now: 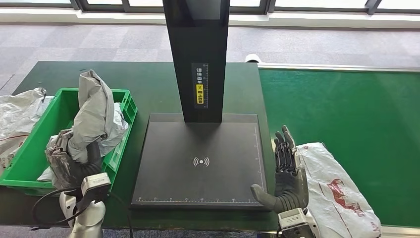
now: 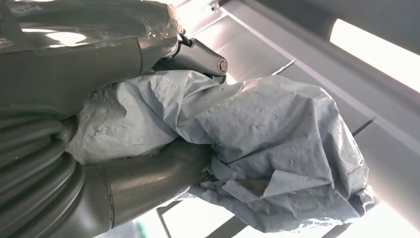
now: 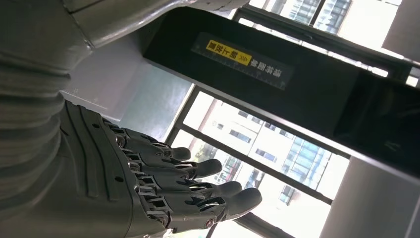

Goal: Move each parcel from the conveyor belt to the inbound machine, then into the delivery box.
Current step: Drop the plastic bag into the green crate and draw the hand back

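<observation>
seen from the robot's head, looking down at a dark green table [image 1: 148, 84]. nearest, at lower left, the left hand [image 1: 67, 161] grips a crumpled grey plastic parcel [image 1: 91, 114] and holds it upright over the near end of a green plastic crate [image 1: 126, 106], the delivery box. the parcel rises well above the crate's rim. in the left wrist view the thick grey thumb and a darker finger are wrapped around the wrinkled grey parcel [image 2: 267, 148], pinching it between them. more pale bagged parcels [image 1: 116, 124] lie inside the crate behind it.

at lower right, the right hand [image 1: 287, 173] stands on edge, holding nothing, fingers straight and pointing away from the robot, thumb spread out toward the left. it sits between the machine's black platform and a white plastic parcel with a red print [image 1: 337, 193]. that parcel lies at the near edge of the green conveyor belt [image 1: 346, 109], just beside the hand; whether they touch cannot be told. in the right wrist view the dark fingers [image 3: 198, 188] are extended and close together, with nothing in them.

in the middle, the inbound machine's flat black platform [image 1: 198, 148] bears a white wireless symbol. a black column [image 1: 198, 49] with a yellow label rises from its far edge.

at the far left edge, crumpled white plastic bags [image 1: 20, 111] lie beside the crate. beyond the table is grey carpet [image 1: 99, 42].
</observation>
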Robot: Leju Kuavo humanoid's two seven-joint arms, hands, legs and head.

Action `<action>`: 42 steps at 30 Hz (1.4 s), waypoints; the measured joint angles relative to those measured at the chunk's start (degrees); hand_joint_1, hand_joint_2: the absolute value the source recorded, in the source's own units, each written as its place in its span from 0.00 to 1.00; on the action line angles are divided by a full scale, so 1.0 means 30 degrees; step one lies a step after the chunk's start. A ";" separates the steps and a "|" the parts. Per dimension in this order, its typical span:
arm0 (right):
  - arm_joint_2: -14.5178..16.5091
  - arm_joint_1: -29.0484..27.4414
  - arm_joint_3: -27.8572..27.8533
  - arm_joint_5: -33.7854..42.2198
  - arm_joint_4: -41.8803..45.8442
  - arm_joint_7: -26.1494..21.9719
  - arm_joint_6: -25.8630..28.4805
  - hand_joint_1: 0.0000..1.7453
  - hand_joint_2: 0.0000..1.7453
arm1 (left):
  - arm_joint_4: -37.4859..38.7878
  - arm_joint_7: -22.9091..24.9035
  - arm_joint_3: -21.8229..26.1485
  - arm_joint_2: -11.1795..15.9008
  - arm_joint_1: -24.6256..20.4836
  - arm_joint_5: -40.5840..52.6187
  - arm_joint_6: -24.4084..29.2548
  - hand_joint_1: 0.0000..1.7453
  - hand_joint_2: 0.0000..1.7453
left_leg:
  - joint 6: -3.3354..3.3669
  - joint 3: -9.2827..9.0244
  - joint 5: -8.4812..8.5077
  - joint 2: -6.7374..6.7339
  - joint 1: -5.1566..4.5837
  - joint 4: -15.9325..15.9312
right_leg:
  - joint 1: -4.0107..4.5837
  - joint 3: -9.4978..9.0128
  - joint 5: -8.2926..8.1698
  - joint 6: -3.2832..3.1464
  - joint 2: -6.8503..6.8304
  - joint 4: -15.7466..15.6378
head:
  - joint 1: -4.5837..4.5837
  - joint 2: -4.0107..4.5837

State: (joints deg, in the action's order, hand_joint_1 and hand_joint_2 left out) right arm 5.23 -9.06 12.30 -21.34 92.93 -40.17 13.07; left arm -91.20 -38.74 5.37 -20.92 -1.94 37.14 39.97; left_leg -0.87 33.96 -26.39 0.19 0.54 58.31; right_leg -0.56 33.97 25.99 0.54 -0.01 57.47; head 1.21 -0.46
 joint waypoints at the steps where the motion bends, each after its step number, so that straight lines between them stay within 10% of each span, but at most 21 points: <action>1: 0.0009 -0.0353 0.0193 -0.0124 0.0498 -0.0005 -0.0006 0.00 1.00 | 0.0340 0.0334 0.0021 -0.0011 0.0000 0.0513 0.0002 1.00 1.00 | -0.0001 0.0003 -0.0001 0.0004 0.0000 0.0000 | 0.0000 0.0000 0.0004 -0.0001 -0.0002 0.0000 | 0.0000 0.0000; 25: -0.0240 -0.1798 0.3481 0.1242 0.3519 -0.0006 0.0721 0.00 1.00 | 0.2940 0.2515 0.0206 -0.0117 0.0713 0.3016 0.0027 1.00 1.00 | -0.0019 -0.0023 -0.0033 -0.0005 0.0003 -0.0004 | 0.0004 -0.0035 0.0033 -0.0016 0.0017 0.0002 | -0.0002 -0.0005; 31: -0.0909 0.0180 0.4379 0.2855 0.3241 0.0011 0.1033 0.00 1.00 | 0.3627 0.3863 0.2800 -0.0117 0.0612 0.5872 0.0033 1.00 1.00 | -0.0032 -0.0026 -0.0017 -0.0014 0.0009 -0.0006 | 0.0019 -0.0031 0.0034 -0.0032 0.0013 0.0009 | 0.0002 -0.0004; 36: -0.0978 0.2131 0.4517 0.2956 0.2711 0.0013 0.0729 0.00 1.00 | 0.4203 0.4869 0.5129 0.0383 -0.2863 0.8764 -0.0157 1.00 1.00 | -0.0033 0.0013 0.0119 0.0100 0.0021 0.0005 | 0.0041 0.0023 -0.0036 -0.0051 -0.0109 0.0010 | 0.0004 -0.0002; 42: -0.1135 0.2579 0.4514 0.3103 0.3259 0.0007 0.0486 0.00 1.00 | 1.0123 1.0491 0.5516 0.4346 -1.2314 1.3564 -0.1301 1.00 1.00 | -0.0175 0.0163 0.0301 0.0097 0.0073 -0.0008 | 0.0110 0.0178 -0.0255 -0.0212 -0.0106 0.0036 | 0.0000 -0.0004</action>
State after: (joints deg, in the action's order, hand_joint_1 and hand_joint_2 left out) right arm 1.83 -1.32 25.85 -12.03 102.71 -40.15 14.52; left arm -60.83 -7.27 21.92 -7.88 -38.88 77.84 36.06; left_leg -1.40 34.45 -25.49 0.48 0.76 58.28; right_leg -0.23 34.50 25.23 -0.10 -0.32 57.58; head 1.21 -0.48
